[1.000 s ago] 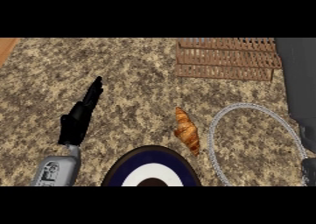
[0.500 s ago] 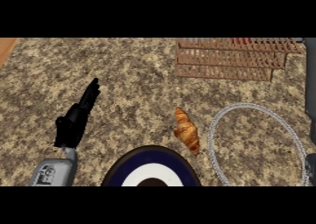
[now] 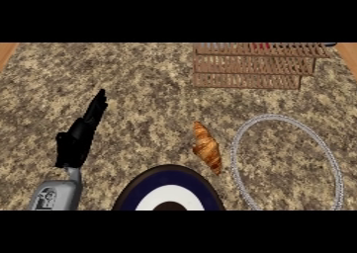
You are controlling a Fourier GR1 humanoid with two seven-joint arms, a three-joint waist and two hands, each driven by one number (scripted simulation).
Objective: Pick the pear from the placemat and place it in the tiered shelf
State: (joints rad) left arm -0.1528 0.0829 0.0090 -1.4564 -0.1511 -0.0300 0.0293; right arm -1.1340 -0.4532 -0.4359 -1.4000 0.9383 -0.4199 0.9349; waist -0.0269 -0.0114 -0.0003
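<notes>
**Left hand open, pear unseen**

Nearest me: plate (image 3: 141, 190) at bottom edge. My left hand (image 3: 78, 140) is edge-on, fingers straight, over the surface (image 3: 144, 94). Croissant (image 3: 207, 147) just left of the mat (image 3: 243, 148). Shelf (image 3: 254, 71) far right. Pear not visible.

Showing at the lower left of the head view: one grey metal forearm (image 3: 55, 195), rising from the bottom edge and leaning slightly rightward. Carrying at its end the black, slender left hand (image 3: 80, 139), seen edge-on, with fingers (image 3: 98, 105) lying straight and held together, pointing up and a little to the right. Holding nothing, hanging open. Right arm and right hand not appearing anywhere.
</notes>
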